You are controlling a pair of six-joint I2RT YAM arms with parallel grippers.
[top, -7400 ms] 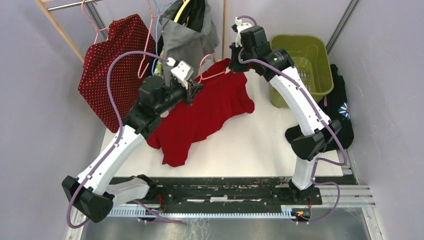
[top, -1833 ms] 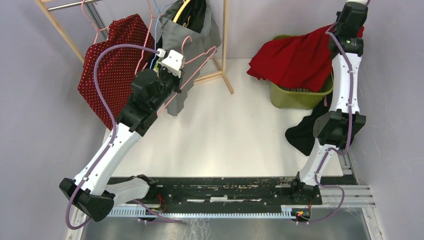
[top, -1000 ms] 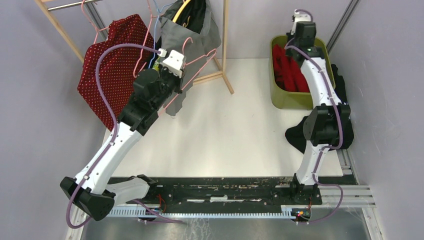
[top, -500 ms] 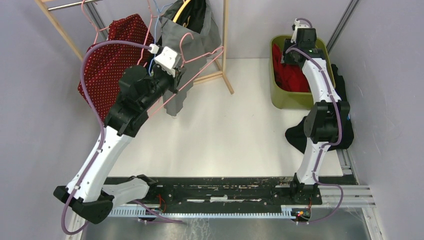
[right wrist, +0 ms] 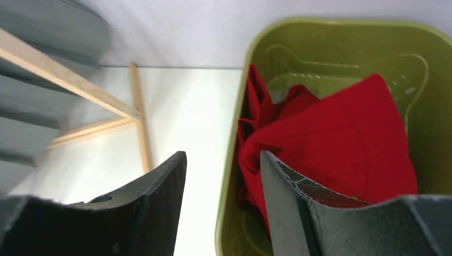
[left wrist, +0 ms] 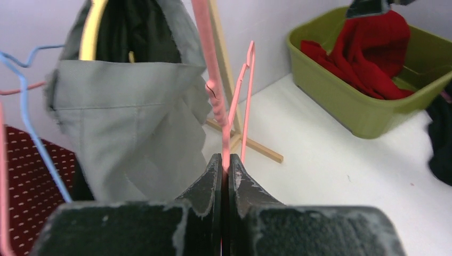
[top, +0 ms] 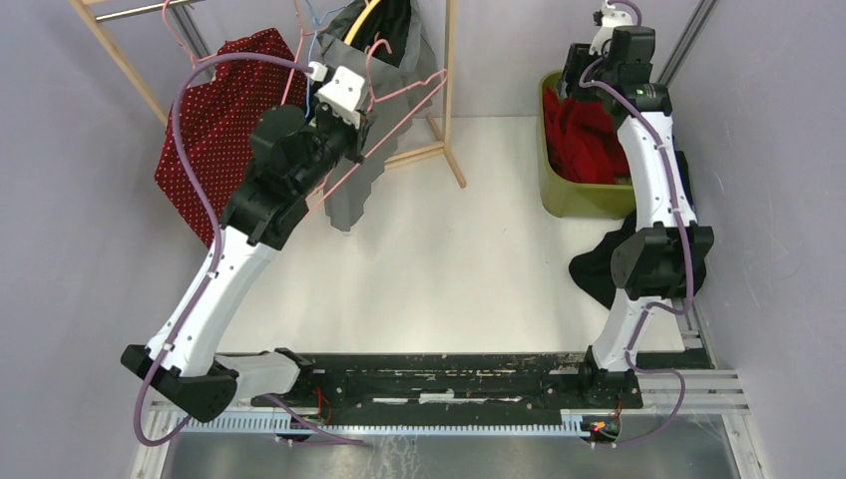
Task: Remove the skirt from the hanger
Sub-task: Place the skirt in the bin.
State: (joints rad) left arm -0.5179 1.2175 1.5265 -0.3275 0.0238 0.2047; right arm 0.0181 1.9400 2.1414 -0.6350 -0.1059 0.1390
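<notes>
One white worktop [top: 469,259] carries everything, with one wooden rack [top: 449,60] at its far left. Two garments hang plainly on the rack: a dotted red one [top: 205,130] and a grey one [left wrist: 122,122], with something dark behind the grey. One green basket [top: 559,195] stands at the far right corner. The single red skirt [top: 589,140] lies crumpled inside it, off any hanger. One black garment [top: 599,274] is heaped by the right arm's elbow, beside the basket.

There are two pincers. The right pincer [right wrist: 223,157] hangs above the basket with its jaws spread wide, holding nothing, apart from the skirt below. The left pincer [left wrist: 225,170] is clamped tight on the wire of a bare pink hanger [left wrist: 213,80], raised just in front of the grey garment. A blue hanger [left wrist: 32,128] sits to its left on the rack.
</notes>
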